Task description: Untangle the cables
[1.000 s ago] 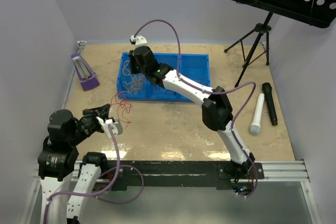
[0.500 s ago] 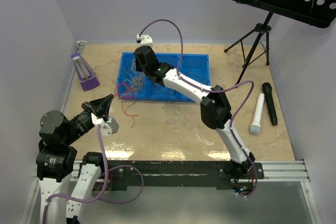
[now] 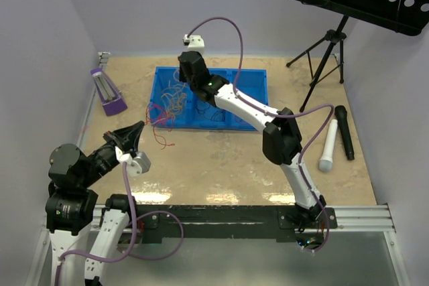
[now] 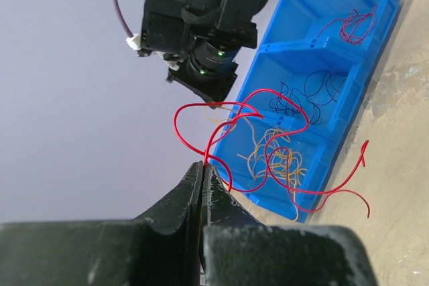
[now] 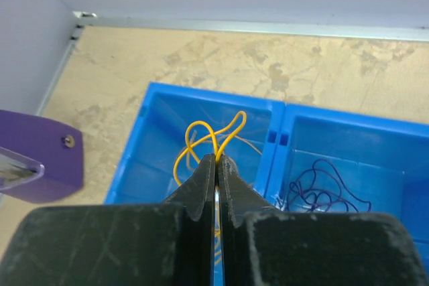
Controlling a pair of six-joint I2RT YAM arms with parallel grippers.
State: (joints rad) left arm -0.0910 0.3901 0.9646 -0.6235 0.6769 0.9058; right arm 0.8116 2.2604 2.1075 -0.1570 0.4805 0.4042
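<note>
Cables (image 4: 276, 157) between both pairs of jaws

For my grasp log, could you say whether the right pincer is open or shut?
Shut on the yellow cable: the right pincer fingers pinch its loops above the blue bin.

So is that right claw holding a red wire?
No, the right gripper is shut on a yellow wire above the blue tray.

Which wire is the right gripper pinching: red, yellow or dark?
The yellow wire, looping above the shut right gripper. The red wire is in the left gripper; the dark wires lie in the next compartment.
</note>
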